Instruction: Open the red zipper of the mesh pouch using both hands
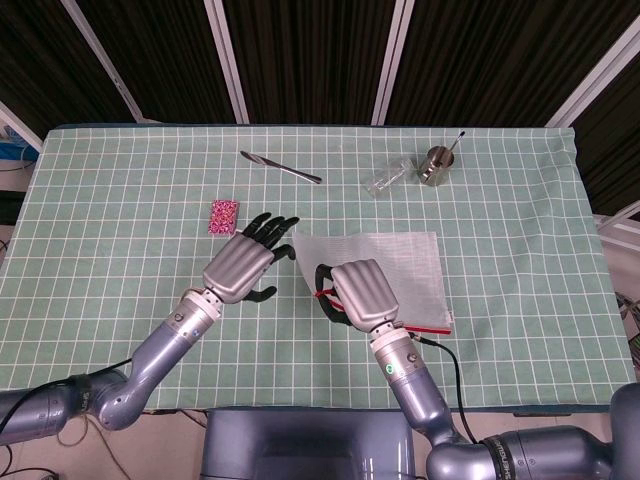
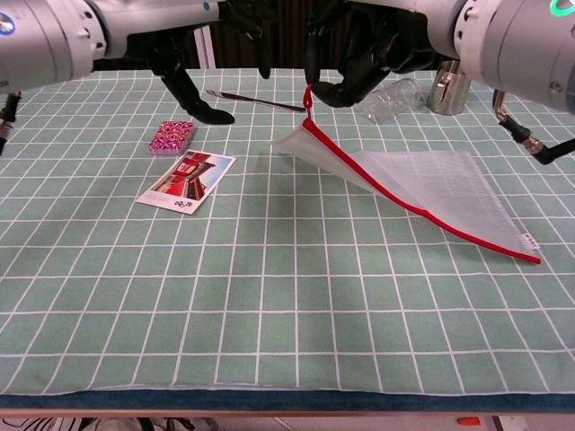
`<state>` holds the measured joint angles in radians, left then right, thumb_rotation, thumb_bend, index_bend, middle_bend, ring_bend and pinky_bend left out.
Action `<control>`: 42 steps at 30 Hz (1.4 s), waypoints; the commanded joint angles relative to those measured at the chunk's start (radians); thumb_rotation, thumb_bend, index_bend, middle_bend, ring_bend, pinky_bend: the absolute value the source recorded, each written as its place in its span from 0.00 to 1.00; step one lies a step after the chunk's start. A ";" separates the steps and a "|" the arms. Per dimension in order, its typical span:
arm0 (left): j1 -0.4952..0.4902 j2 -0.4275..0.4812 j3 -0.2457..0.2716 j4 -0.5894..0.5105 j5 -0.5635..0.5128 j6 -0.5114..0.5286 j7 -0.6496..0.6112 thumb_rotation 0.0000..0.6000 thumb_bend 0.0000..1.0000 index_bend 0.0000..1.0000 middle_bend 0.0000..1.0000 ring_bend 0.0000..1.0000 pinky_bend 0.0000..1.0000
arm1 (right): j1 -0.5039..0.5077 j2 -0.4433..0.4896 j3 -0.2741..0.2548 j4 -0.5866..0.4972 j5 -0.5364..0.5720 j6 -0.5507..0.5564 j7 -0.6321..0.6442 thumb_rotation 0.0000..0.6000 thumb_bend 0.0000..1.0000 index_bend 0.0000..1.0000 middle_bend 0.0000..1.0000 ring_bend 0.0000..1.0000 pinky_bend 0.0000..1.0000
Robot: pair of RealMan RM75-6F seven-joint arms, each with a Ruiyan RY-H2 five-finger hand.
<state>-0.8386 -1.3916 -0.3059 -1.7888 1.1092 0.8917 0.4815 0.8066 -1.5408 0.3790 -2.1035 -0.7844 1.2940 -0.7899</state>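
Note:
The translucent mesh pouch [image 1: 395,265] [image 2: 429,182] lies right of the table's centre. Its red zipper [image 2: 409,209] runs along the near edge. My right hand [image 1: 360,292] [image 2: 364,40] pinches the red pull loop [image 2: 308,97] and holds the pouch's left corner up off the cloth, while the far right corner still rests on the table. My left hand [image 1: 243,264] [image 2: 193,40] hovers just left of that raised corner with its fingers spread and nothing in them. It does not touch the pouch.
A photo card [image 2: 186,182] lies under my left hand, and a pink patterned packet [image 1: 224,216] [image 2: 171,137] lies to its left. At the back are a slim dark utensil [image 1: 281,167], a tipped clear jar [image 1: 388,178] and a metal cup [image 1: 436,165].

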 commanded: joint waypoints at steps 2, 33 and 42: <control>-0.040 -0.059 0.006 0.025 -0.036 0.001 0.006 1.00 0.25 0.38 0.00 0.00 0.00 | 0.008 0.004 -0.003 0.000 0.003 0.005 0.004 1.00 0.58 0.65 1.00 1.00 0.98; -0.113 -0.198 0.035 0.078 -0.083 0.070 -0.031 1.00 0.39 0.52 0.04 0.00 0.00 | 0.028 0.046 -0.041 -0.007 0.009 0.035 0.066 1.00 0.59 0.66 1.00 1.00 0.98; -0.117 -0.212 0.039 0.079 -0.076 0.093 -0.039 1.00 0.39 0.56 0.06 0.00 0.00 | 0.029 0.057 -0.050 -0.016 0.006 0.045 0.075 1.00 0.59 0.66 1.00 1.00 0.98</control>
<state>-0.9559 -1.6015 -0.2668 -1.7100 1.0323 0.9819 0.4436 0.8359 -1.4843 0.3298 -2.1186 -0.7782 1.3384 -0.7154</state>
